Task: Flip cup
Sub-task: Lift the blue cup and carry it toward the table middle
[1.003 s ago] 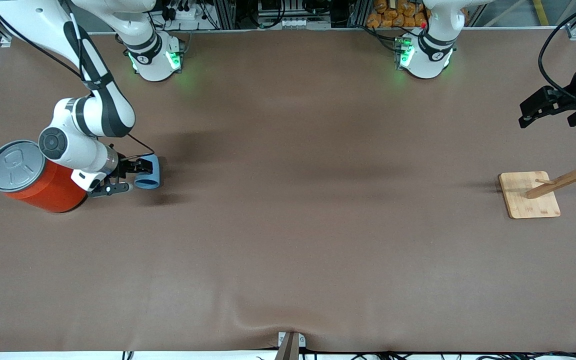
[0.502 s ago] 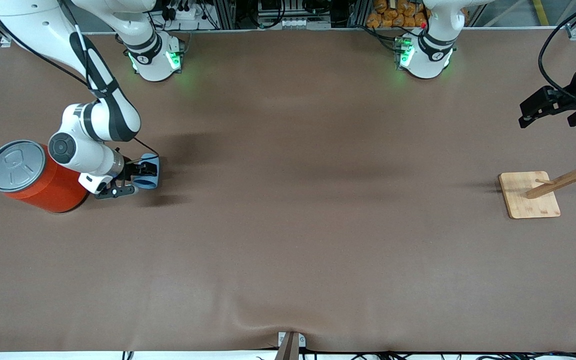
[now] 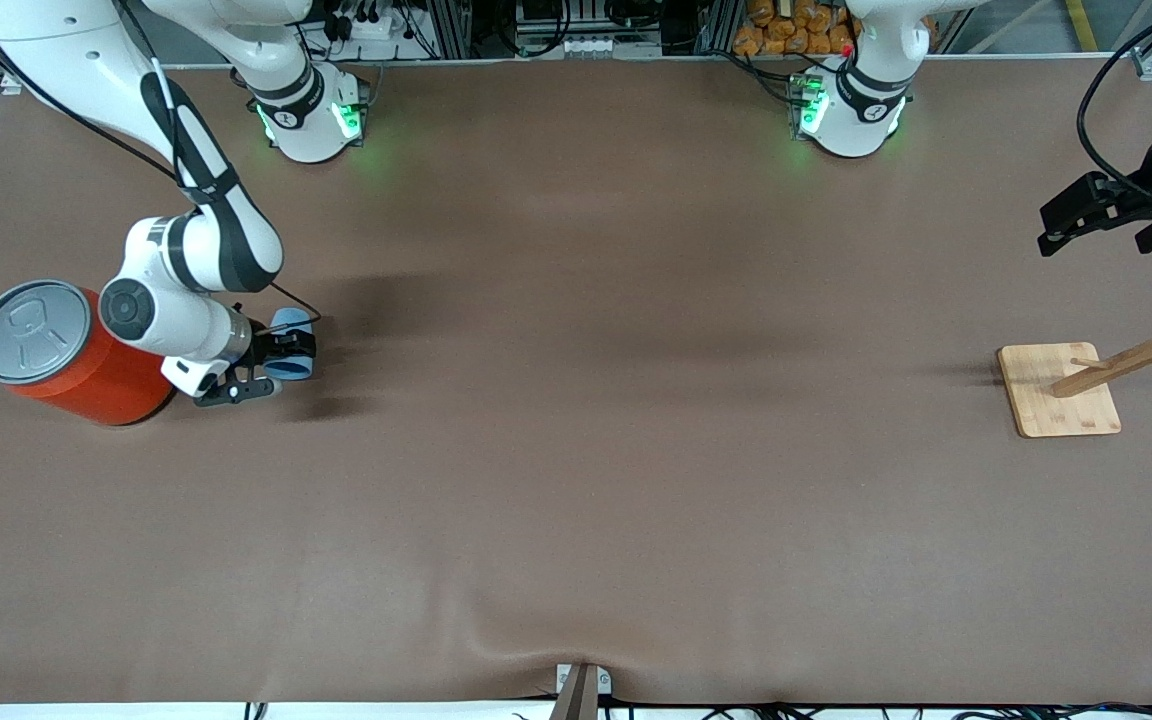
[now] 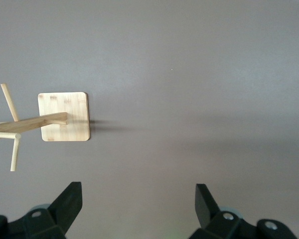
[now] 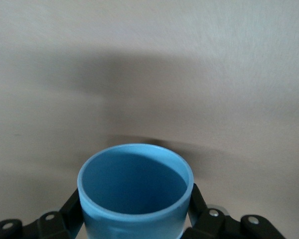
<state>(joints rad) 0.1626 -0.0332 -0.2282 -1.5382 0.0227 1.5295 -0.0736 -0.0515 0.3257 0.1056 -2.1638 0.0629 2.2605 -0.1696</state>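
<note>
Brown table (image 3: 576, 480): right gripper (image 3: 281, 362) clamps the cup (image 3: 292, 345) across its walls—on its side, at the orange can's (image 3: 66, 352) 3 o'clock (grip suits rotation). Left gripper (image 4: 138, 206) waits, jaws wide—empty.

Wide counter (image 3: 576, 480) under brown cloth cover, slight wrinkle at edge nearest front camera. Large orange cylindrical can (image 3: 66, 360) with grey pull-tab lid stands upright at right arm's end. Just beside it, small light-blue plain tumbler (image 3: 291, 345) lies on its side on cloth. Well apart, at left arm's end, square light-wood base (image 3: 1056, 395) of wooden peg rack (image 3: 1141, 352) rests flat, post with pegs rising from it.
</note>
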